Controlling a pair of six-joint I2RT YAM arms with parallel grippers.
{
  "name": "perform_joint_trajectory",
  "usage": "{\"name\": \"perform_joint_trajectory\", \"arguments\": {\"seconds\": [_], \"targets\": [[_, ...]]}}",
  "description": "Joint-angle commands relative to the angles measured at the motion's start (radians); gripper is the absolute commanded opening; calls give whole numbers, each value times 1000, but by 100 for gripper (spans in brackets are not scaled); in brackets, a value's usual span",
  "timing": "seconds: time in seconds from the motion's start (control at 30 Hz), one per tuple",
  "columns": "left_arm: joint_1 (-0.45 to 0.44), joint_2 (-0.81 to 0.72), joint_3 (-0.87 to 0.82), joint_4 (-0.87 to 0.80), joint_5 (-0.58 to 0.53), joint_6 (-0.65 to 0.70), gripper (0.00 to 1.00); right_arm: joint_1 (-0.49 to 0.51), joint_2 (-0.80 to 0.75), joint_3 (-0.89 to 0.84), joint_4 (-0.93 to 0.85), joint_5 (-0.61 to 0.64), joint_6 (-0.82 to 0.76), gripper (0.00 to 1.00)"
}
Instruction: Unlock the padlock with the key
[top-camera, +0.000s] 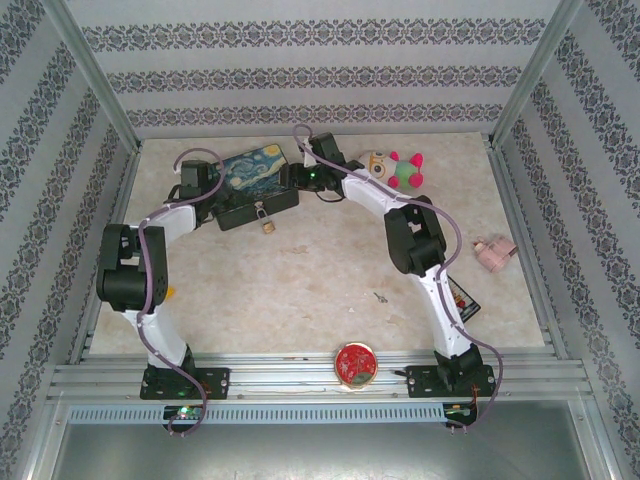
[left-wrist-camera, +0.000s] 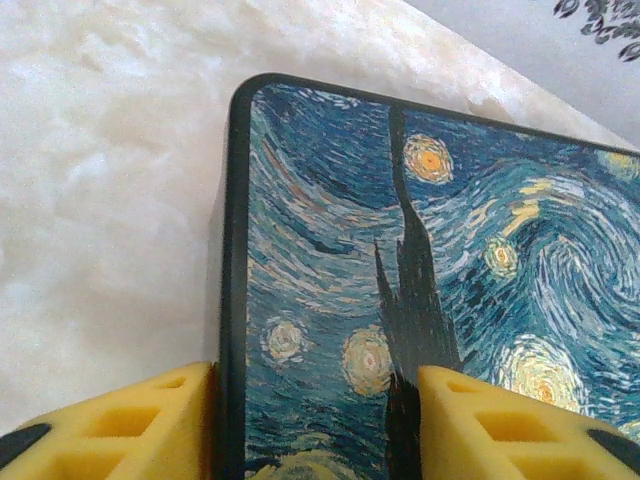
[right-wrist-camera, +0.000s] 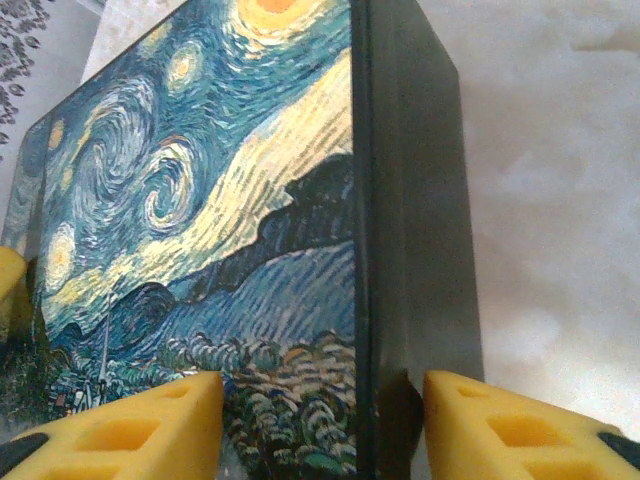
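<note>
Now | left gripper (left-wrist-camera: 315, 405) jaws apart astride tin (top-camera: 250, 168) end; right gripper (right-wrist-camera: 322, 405) likewise at far end | padlock (top-camera: 265, 220) hangs at tin front | key (top-camera: 378, 296) loose on worktop (top-camera: 300, 290), well apart | unlocking not begun; key ungrasped

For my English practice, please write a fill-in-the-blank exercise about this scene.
1. The ___ hangs on the front of the painted tin.
2. The key lies flat on the ___.
3. The round disc is coloured ___.
Missing words: padlock; table; red.
</note>
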Motion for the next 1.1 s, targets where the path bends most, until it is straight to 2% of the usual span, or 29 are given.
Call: {"name": "perform_joint_trajectory", "arguments": {"seconds": [0.0,0.23,0.43,0.63,0.83,1.07], "targets": [[-58,-39,-90,-27,66,-40,46,41,-81,-119,-31,-31,18,48],[-200,-171,-228,6,-16,-125,43,41,-272,-382,-16,23,49,42],[-362,-290,-333,6,-143,-258,43,41,-454,-659,11,54,97,42],[-467,-416,-419,-29,-255,-387,44,40,-610,-877,14,101,112,42],[-515,-525,-471,-79,-312,-488,43,39,-687,-971,10,132,110,42],[-516,-505,-483,-60,-310,-504,44,38,-659,-938,24,125,112,42]]}}
